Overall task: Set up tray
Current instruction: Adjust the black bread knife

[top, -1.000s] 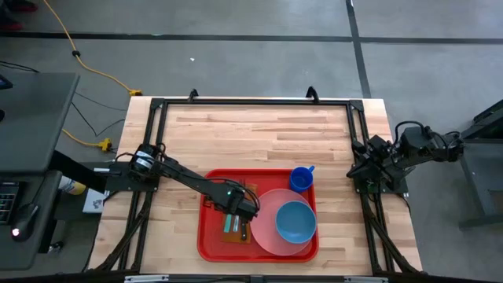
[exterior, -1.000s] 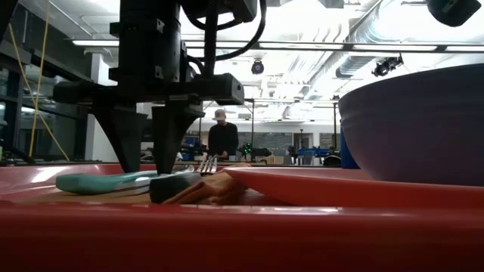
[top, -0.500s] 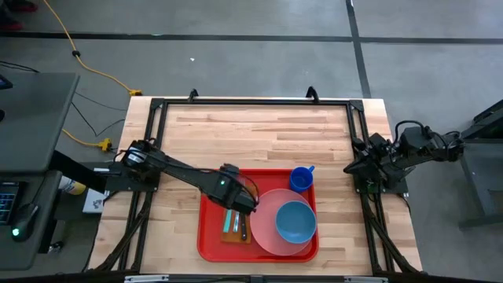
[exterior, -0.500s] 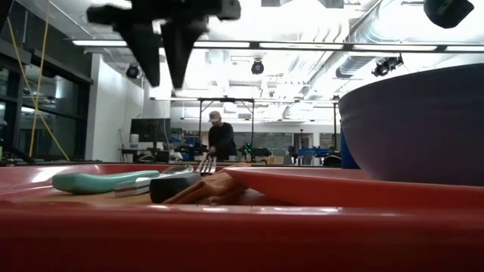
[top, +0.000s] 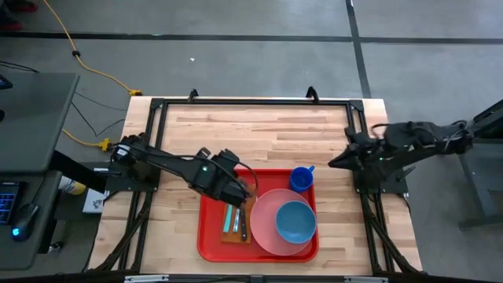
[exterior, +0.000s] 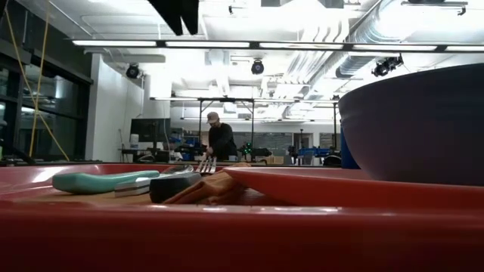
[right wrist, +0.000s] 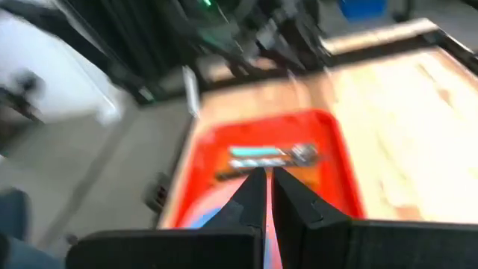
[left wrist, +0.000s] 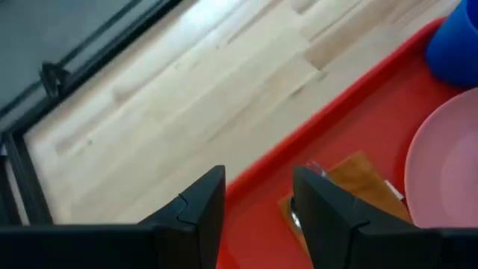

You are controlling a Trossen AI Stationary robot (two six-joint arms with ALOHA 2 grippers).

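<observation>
Cutlery (top: 234, 222) now lies released on the napkin (top: 236, 222) inside the tray (top: 211, 240), at six o'clock on the table; left gripper (top: 244, 191), open and empty, has lifted away toward ten o'clock, while right gripper (top: 336, 161), fingers together, swings out.

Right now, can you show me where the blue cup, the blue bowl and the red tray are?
blue cup (top: 301, 179), high view, on its open top.
blue bowl (top: 295, 222), high view, on its inside.
red tray (top: 211, 240), high view, on its bare floor.
</observation>
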